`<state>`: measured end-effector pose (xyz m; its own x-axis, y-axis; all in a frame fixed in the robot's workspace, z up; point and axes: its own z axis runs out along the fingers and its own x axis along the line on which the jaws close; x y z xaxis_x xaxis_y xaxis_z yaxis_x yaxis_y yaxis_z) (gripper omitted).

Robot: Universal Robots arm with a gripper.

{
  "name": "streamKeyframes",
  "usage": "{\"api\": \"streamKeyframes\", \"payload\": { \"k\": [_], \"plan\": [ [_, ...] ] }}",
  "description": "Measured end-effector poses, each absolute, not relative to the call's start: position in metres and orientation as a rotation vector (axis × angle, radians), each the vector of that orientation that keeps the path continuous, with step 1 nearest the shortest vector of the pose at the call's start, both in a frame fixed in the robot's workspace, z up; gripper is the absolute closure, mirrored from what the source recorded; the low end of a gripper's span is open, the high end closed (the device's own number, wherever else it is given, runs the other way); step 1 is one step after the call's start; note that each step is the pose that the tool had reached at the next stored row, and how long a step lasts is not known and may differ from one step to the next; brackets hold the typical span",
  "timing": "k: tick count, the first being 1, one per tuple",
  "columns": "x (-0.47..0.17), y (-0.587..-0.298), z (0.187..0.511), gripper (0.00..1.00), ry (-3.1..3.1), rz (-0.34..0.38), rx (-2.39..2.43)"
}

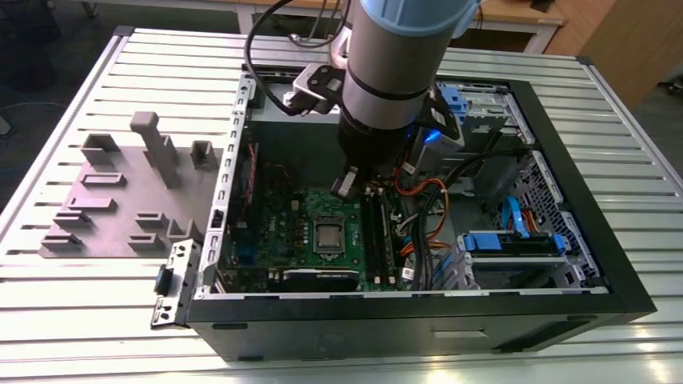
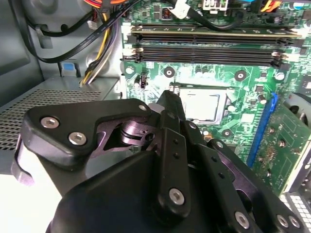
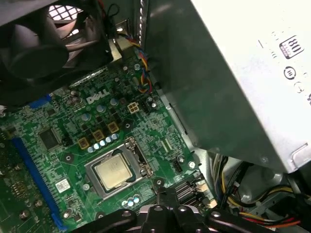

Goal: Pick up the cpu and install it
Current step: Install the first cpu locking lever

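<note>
The cpu [image 1: 329, 234] is a small silver square lying flat in its socket in the middle of the green motherboard [image 1: 288, 240], inside the open computer case. Both wrist views show the cpu [image 2: 201, 105] [image 3: 112, 171] seated within the socket frame. My gripper [image 1: 346, 185] hangs a little above the board, just beyond the socket toward the back of the case. Its black fingers meet at the tip [image 2: 170, 99] with nothing between them. The gripper [image 3: 158, 188] is apart from the cpu.
Long black memory slots [image 2: 209, 46] run beside the socket. The grey power supply [image 3: 233, 73], a black fan [image 3: 43, 43] and cable bundles [image 1: 427, 208] crowd the case. Blue drive brackets [image 1: 513, 240] sit at the exterior view's right. A grey fixture plate [image 1: 128, 192] lies outside the case.
</note>
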<state>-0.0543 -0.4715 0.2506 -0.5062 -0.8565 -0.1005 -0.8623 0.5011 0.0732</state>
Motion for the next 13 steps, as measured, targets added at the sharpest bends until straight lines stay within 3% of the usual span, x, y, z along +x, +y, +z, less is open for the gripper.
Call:
{"api": "streamKeyframes", "payload": {
  "k": [13],
  "plan": [
    [-0.0543,-0.4786,0.2506,0.89,2.679,0.172,-1.535]
  ]
}}
